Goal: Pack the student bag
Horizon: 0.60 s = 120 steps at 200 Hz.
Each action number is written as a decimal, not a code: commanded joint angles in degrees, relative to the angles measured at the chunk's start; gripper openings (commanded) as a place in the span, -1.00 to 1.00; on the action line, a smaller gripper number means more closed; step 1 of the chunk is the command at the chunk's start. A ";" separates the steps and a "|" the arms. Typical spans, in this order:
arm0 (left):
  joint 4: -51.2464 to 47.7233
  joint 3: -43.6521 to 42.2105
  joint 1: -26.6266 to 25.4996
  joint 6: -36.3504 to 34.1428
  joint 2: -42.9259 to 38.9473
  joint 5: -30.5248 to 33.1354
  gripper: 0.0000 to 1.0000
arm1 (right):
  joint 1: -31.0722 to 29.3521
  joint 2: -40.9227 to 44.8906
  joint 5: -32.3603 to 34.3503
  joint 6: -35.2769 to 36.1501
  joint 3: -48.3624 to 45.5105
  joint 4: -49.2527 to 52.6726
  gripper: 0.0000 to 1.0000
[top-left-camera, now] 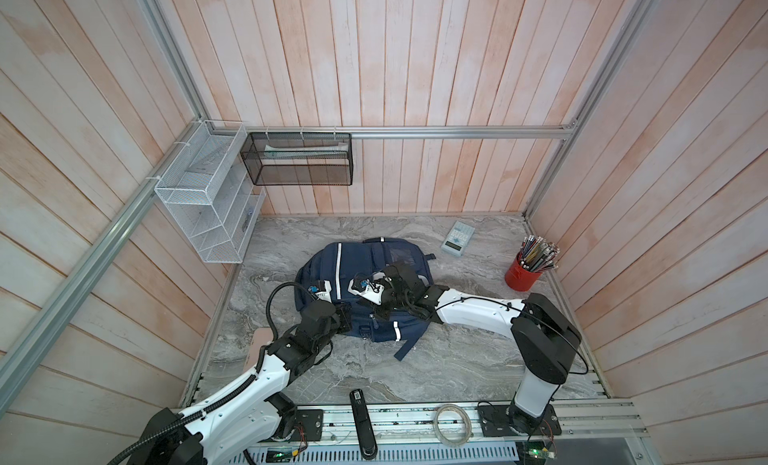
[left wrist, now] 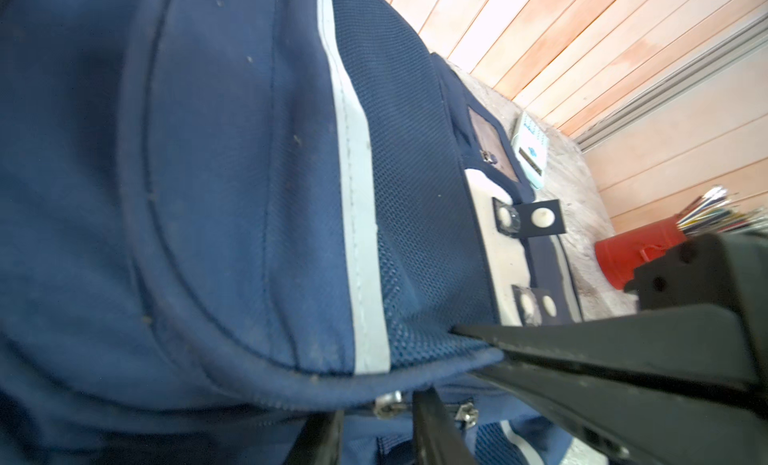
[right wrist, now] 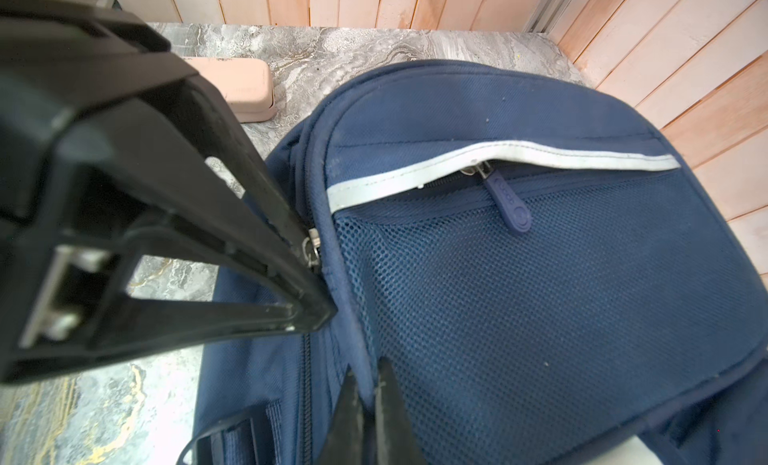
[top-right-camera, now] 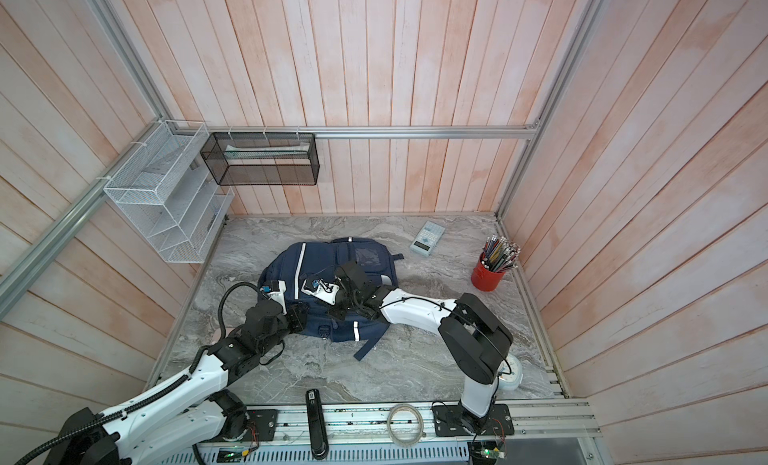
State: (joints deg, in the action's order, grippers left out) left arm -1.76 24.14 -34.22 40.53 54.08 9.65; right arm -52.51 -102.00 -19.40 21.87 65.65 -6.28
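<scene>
Tightly, right hand [right wrist: 368, 384] pinches the student bag [right wrist: 540, 296] by its edge

Nothing legible shows; embossing on the zipper pull [right wrist: 510, 203] is too blurred.

The table [top-left-camera: 436, 359] has a grey top with a marble pattern. The student bag [top-left-camera: 322, 267] lies flat about in its middle, with one strap [top-left-camera: 405, 346] reaching toward 6 o'clock. A pale calculator [top-left-camera: 457, 238] lies at 1 o'clock near the back edge, apart from the bag. A red cup [top-left-camera: 519, 276] full of pencils [top-left-camera: 538, 251] stands at 2 o'clock. A pink case [right wrist: 245, 89] lies at 8 o'clock, near the bag. At 4 o'clock a white round dial [top-right-camera: 510, 375] shows, partly hidden
</scene>
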 commanded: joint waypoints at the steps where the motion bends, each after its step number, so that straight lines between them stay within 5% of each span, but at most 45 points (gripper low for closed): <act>1: -1.57 1.14 0.48 -0.45 0.47 6.56 -0.76 | -1.19 3.16 -6.99 -2.51 0.65 -1.83 -1.00; 20: -4.80 2.79 1.18 -1.22 -0.85 7.05 -1.00 | -1.11 3.06 -5.26 -1.50 -0.05 -0.10 -1.00; 82: -7.17 7.03 23.88 -6.47 -0.34 -10.32 -1.00 | -1.07 4.33 -4.59 2.04 -3.28 6.51 -1.00; 120: -8.47 13.63 27.52 -9.26 3.88 -10.40 -1.00 | -0.93 3.52 -1.41 3.39 -3.50 9.24 -1.00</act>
State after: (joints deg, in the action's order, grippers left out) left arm -12.16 32.73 -11.51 33.76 55.77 -8.56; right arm -52.80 -100.60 -18.22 23.97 64.40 -7.03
